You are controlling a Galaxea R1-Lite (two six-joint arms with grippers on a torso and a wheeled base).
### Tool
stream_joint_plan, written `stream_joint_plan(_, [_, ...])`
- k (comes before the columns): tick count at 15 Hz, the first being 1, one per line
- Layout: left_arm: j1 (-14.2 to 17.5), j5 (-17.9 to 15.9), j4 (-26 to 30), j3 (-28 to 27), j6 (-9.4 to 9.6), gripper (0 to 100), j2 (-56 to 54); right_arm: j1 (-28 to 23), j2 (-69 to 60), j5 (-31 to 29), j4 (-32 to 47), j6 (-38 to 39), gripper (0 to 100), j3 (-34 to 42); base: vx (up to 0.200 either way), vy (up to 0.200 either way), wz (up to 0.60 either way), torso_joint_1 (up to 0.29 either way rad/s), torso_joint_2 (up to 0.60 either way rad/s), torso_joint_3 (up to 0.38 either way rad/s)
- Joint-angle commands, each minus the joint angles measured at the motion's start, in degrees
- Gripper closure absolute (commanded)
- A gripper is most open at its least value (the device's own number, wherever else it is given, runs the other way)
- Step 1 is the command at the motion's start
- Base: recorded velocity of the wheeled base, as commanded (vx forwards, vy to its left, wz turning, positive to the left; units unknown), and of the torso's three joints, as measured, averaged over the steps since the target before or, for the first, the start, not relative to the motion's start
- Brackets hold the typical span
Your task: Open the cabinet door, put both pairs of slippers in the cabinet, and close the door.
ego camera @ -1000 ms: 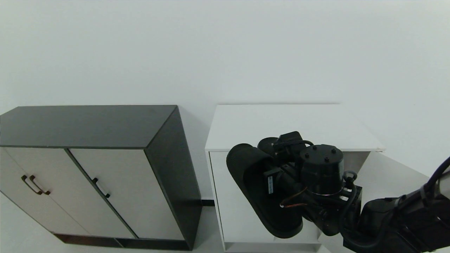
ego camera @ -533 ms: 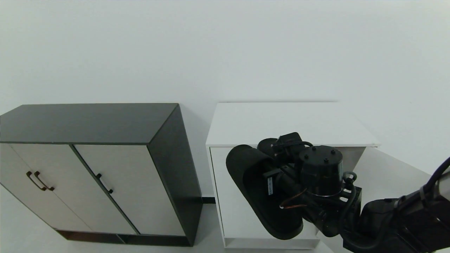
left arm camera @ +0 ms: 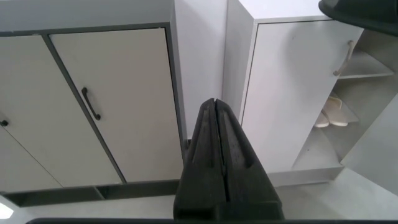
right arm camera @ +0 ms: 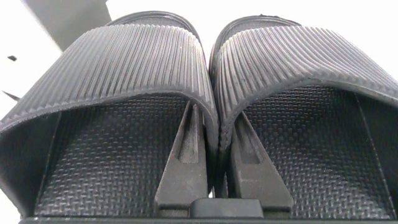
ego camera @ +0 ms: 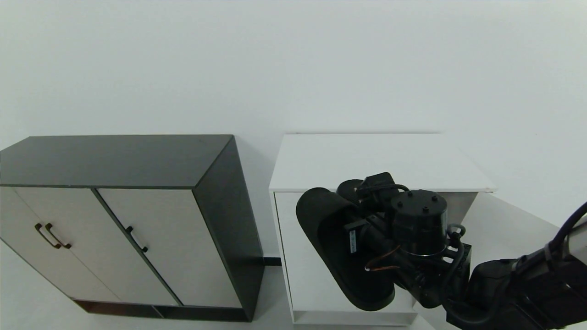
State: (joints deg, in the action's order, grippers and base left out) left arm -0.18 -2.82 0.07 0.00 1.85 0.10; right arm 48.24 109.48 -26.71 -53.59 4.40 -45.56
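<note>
A pair of black ribbed slippers [ego camera: 339,247] hangs in front of the white cabinet [ego camera: 380,160]. My right gripper [right arm camera: 214,134] is shut on the slippers' two adjoining straps [right arm camera: 211,93], with one finger inside each slipper. The cabinet's left door [left arm camera: 292,87] is closed. Its right half is open and shows shelves. A pair of white slippers [left arm camera: 333,115] lies on a lower shelf inside. My left gripper [left arm camera: 214,106] is shut on nothing, low in front of the gap between the two cabinets.
A black cabinet [ego camera: 114,160] with pale doors [ego camera: 160,247] and dark handles, all closed, stands left of the white one. A narrow gap separates them. A plain white wall is behind, and pale floor lies in front.
The head camera has shifted slightly, so both cabinets sit a little differently in the picture. The right gripper with the black slippers holds the same place in view.
</note>
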Motion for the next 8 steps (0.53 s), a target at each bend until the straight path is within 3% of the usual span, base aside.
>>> stream_joint_plan(1, [0.01,0.0,0.01,0.0,-0.01,100,-0.01,0.01,0.29,-0.01,-0.02,-0.01,100,0.2,0.0,-0.2,0.0,-0.012,0.0,0.007])
stream_joint_plan(8, [0.01,0.0,0.01,0.0,-0.01,100,-0.01,0.45,-0.76,0.17,-1.52,-0.09,100,3.02,0.0,-0.2,0.0,0.004,0.0,0.001])
